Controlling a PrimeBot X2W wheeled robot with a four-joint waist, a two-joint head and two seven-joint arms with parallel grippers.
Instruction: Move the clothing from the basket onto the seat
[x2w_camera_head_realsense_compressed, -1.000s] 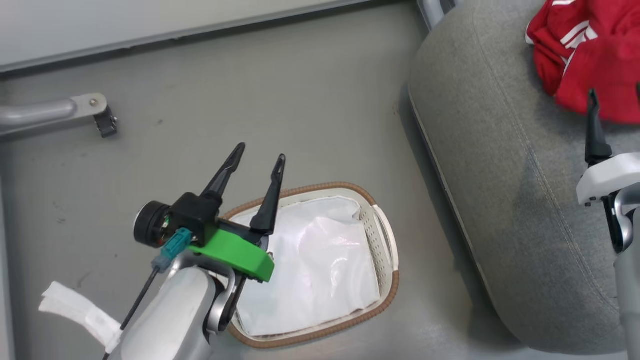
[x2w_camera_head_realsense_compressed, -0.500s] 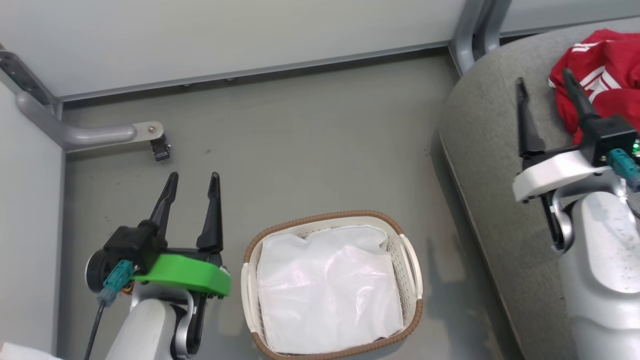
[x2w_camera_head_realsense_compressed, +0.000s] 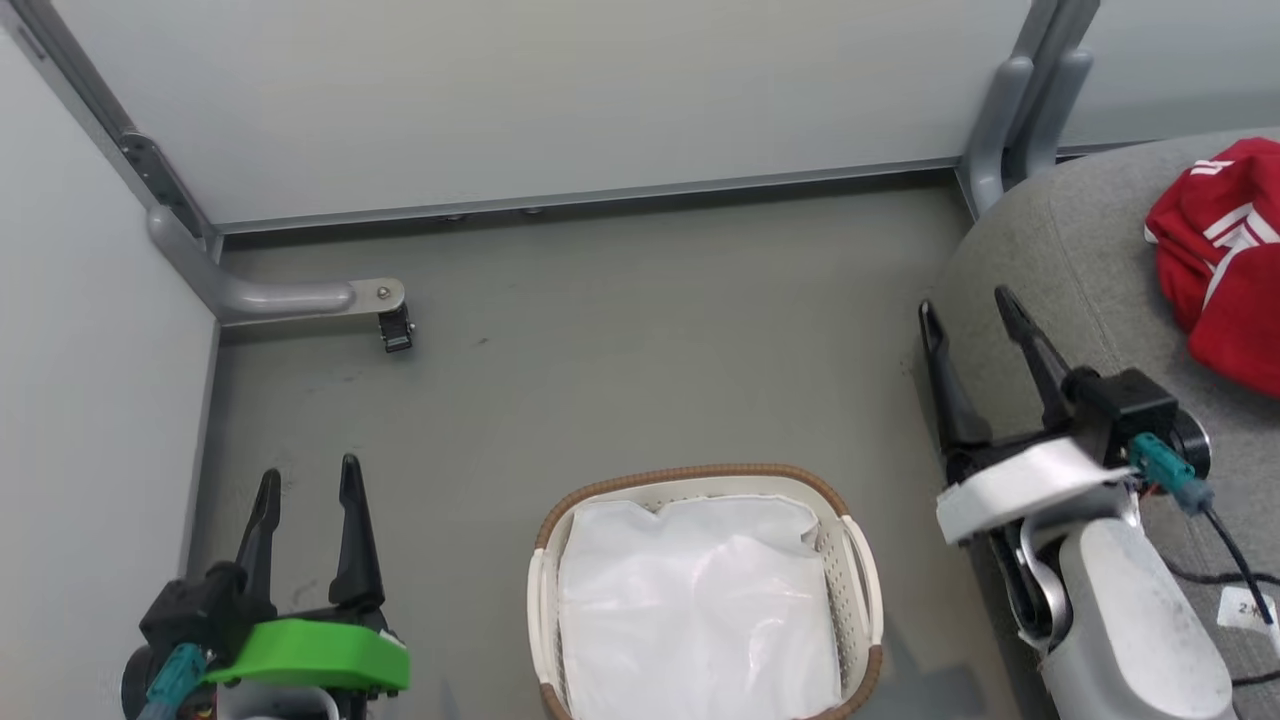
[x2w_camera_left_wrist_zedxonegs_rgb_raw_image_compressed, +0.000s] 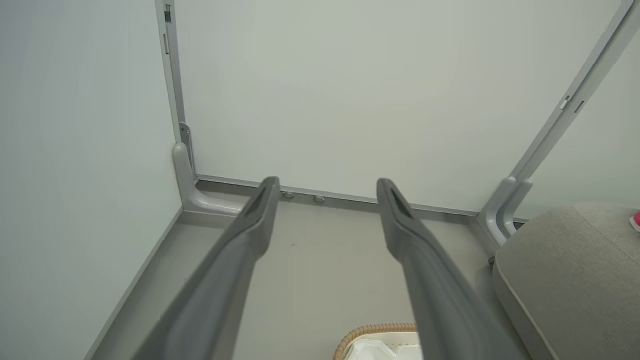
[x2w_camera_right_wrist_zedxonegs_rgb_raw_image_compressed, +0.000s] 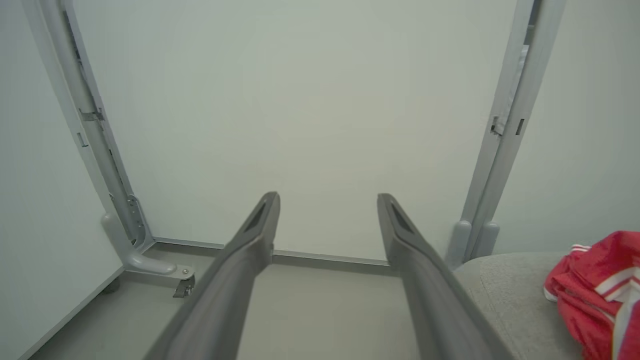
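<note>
**Q:** Here, at the lower left of the head view, is the left gripper (x2w_camera_head_realsense_compressed: 308, 468). How do its jaws stand?

**A:** Wide apart and holding nothing. Bare grey floor (x2w_camera_head_realsense_compressed: 620, 350) shows between the two dark fingers.

**Q:** Where is the basket (x2w_camera_head_realsense_compressed: 690, 473) relative to it?

**A:** On the floor to this gripper's right, apart from it and nearer the robot than its fingertips. A white liner (x2w_camera_head_realsense_compressed: 700, 600) lies inside the basket.

**Q:** And the right gripper (x2w_camera_head_realsense_compressed: 965, 300)?

**A:** Likewise spread wide and empty. Its fingers point toward the pale wall panel (x2w_camera_head_realsense_compressed: 550, 90). In the head view they overlap the left edge of the seat (x2w_camera_head_realsense_compressed: 1080, 250). How high above the fabric they hang cannot be told. The basket lies to this gripper's left, between the two grippers.

**Q:** Where is the clothing (x2w_camera_head_realsense_compressed: 1225, 260)?

**A:** On the seat, to the right of the right gripper and well apart from both fingers. It is a crumpled red heap with white stripes. In the right wrist view it shows at the lower right, beyond the right-hand finger.

**Q:** What lies ahead of the fingertips?

**A:** A grey post (x2w_camera_head_realsense_compressed: 1010, 110) rises beyond the right gripper. A metal foot with a small dark caster (x2w_camera_head_realsense_compressed: 395, 325) stands on the floor beyond the left gripper, slightly to its right.
</note>
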